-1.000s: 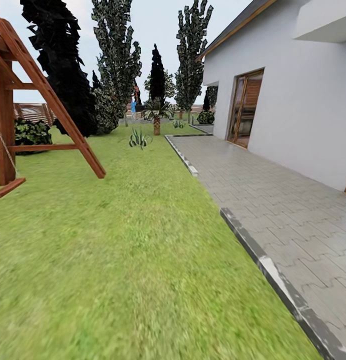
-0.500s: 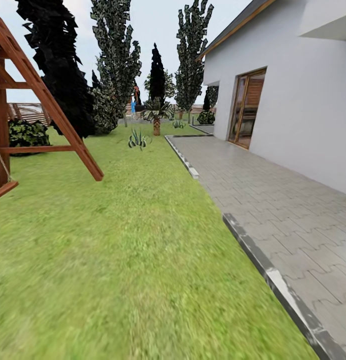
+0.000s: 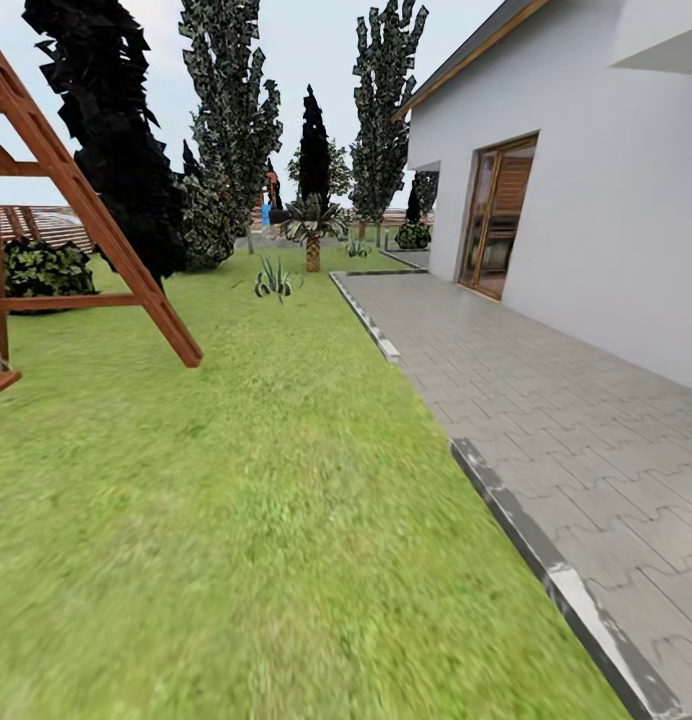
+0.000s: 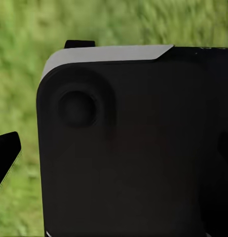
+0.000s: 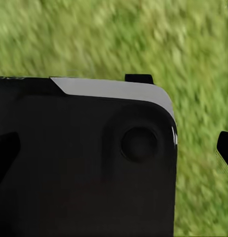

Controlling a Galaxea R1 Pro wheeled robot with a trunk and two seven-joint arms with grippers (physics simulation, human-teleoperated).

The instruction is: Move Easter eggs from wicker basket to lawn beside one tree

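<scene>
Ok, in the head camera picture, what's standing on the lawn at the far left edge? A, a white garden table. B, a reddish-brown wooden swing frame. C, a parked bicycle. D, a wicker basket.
B: a reddish-brown wooden swing frame with slanted legs stands on the lawn at the left edge, across the grass from the grey paved path that runs beside the house.

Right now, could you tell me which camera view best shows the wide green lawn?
The head view: there the wide green lawn stretches from the brown wooden swing frame to the grey paved path. Both wrist views show blurred grass behind a black robot part.
</scene>
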